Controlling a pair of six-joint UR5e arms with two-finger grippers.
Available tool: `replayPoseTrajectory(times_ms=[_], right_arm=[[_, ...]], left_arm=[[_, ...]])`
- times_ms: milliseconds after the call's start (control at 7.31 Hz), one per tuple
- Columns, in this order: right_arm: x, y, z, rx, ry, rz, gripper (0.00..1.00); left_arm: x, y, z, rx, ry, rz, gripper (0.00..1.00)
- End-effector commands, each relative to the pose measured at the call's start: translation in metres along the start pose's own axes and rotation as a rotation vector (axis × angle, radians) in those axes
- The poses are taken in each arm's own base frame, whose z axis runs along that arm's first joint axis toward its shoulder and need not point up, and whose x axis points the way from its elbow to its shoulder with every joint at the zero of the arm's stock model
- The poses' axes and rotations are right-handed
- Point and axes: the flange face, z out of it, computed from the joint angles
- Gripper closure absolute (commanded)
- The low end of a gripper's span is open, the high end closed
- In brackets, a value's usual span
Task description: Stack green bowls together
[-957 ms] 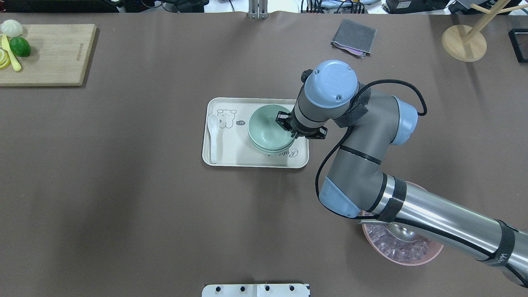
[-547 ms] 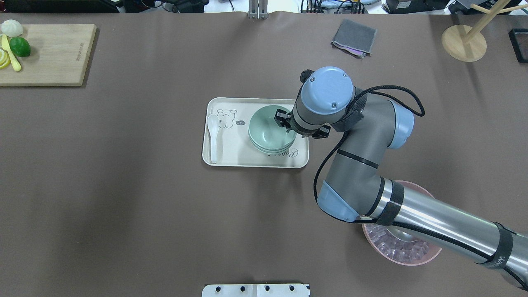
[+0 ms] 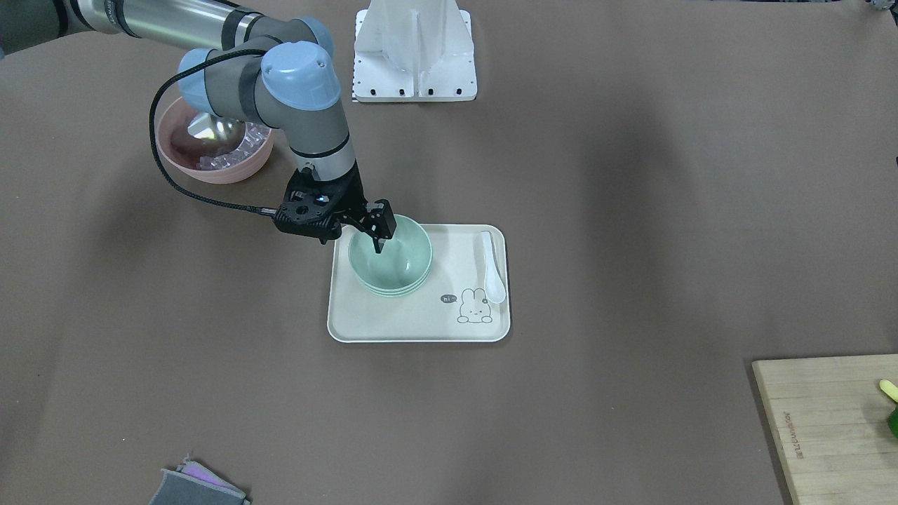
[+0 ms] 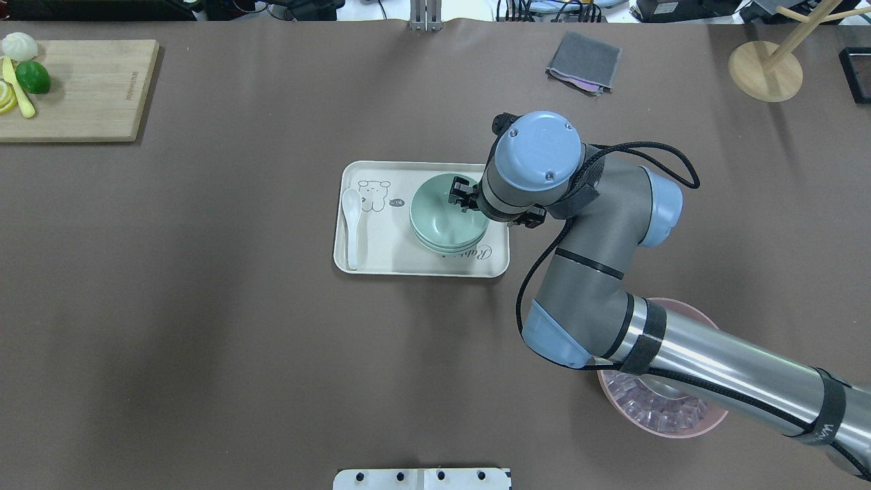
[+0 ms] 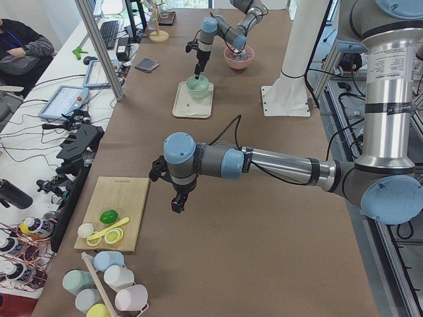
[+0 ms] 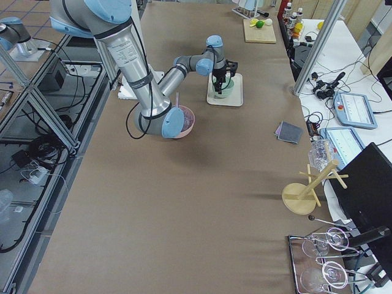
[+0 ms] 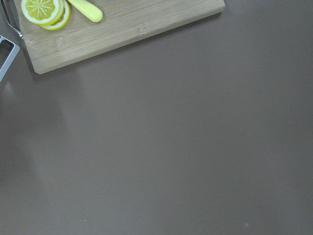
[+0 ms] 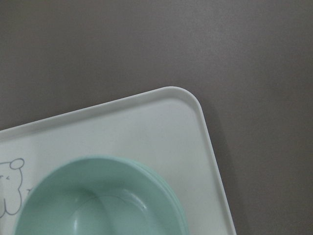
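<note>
Currently my right gripper (image 3: 372, 235) hangs over the green bowls (image 3: 393, 266), at the rim on my right side of the stack. Its jaws look parted, one finger (image 3: 379, 242) pointing down into the top bowl's hollow and the other outside the rim. I see no bowl clamped or lifted; the fingers appear to hold nothing. My right wrist camera shows no fingers, only the bowls below and a corner of the tray (image 8: 190, 105).

Bowls: all three sit nested in one stack, upright, their rims showing as layered edges along one side. The stack stands on the tray (image 3: 421, 326), in the half nearer my right arm. A white spoon (image 3: 492, 270) lies along the tray's opposite end, apart from the stack, with a printed animal figure on the tray between them.

Left gripper (image 5: 177, 203): it hangs above bare table beside the board (image 5: 119, 211), well apart from the tray. Only the side camera shows it, so I cannot tell whether it is open or closed. My left wrist camera shows the board's edge with lemon slices (image 7: 44, 10) on it.

Other items: a pink bowl (image 4: 680, 415) sits under my right forearm, well apart from the tray. A grey cloth (image 4: 584, 61) lies near the far table edge.
</note>
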Motion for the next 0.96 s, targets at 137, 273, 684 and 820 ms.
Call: replayPoseTrajectory(times_ms=[137,273,684,820], right_arm=[[0.034,-0.044,-0.020,-0.053,-0.006,-0.051,0.00],[0.059,-0.057,-0.026,-0.069,-0.006,-0.082,0.00],[0.168,-0.129,-0.065,-0.103,-0.008,-0.113,0.00],[0.223,-0.161,-0.081,-0.114,-0.007,-0.149,0.00]], left_arm=[[-0.004,0.008,0.004,-0.010,-0.004,-0.012,0.01],[-0.004,0.009,0.003,-0.009,-0.003,-0.013,0.01],[-0.025,0.035,-0.003,0.002,-0.014,-0.070,0.01],[-0.044,0.059,-0.008,0.009,-0.020,-0.129,0.01]])
